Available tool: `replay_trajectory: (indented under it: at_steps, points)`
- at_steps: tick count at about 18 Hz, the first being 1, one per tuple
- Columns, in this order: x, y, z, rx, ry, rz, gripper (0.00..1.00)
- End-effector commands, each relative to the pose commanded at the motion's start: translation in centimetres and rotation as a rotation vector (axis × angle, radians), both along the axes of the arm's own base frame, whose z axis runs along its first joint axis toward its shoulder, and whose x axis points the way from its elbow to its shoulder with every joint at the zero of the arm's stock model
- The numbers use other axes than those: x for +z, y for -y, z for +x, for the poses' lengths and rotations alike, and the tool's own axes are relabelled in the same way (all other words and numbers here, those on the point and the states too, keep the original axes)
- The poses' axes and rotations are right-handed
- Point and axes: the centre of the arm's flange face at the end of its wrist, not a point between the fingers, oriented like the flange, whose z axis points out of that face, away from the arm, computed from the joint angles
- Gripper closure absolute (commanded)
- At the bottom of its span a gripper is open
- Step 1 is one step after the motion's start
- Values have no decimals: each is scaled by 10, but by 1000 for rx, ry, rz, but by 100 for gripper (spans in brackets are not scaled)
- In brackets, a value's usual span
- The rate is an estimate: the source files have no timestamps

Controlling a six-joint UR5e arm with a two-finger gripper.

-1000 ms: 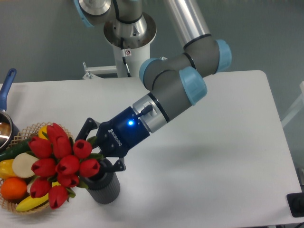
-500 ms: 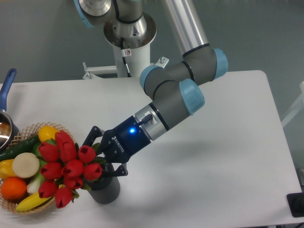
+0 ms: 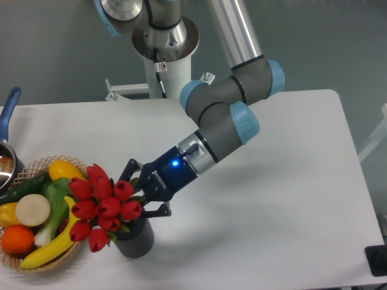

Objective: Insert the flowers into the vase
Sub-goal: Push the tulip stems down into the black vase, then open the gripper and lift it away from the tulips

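- I see the white table filling the lower part of the view, with the arm's base column standing at its far edge.
- I read the arm as reaching down from upper centre toward the front left, its wrist showing a lit blue indicator.
- At the left edge, a woven basket holds plastic produce: a banana, an orange fruit, a yellow pepper and a white round piece.
- Behind the basket, a pot with a blue handle is partly cut off by the frame.
- The flowers tilt to the left, their red heads bunched over the basket's right rim; their stems run down to the mouth of the vase, but I cannot tell how far they go in.
- The vase stands upright near the table's front edge, just beside the basket.
- The gripper sits just above the vase, fingers spread on either side of the green stems; I cannot tell whether they are gripping the bunch.
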Motion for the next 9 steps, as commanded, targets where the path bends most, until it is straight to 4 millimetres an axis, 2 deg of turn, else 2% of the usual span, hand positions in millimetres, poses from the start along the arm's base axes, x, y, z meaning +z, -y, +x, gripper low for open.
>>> replay_trajectory:
  at_steps: [3,9]
  points:
    - [-11,5,1,-3,-9,1,57]
    - [-24,12,7,2,10,-25,10]
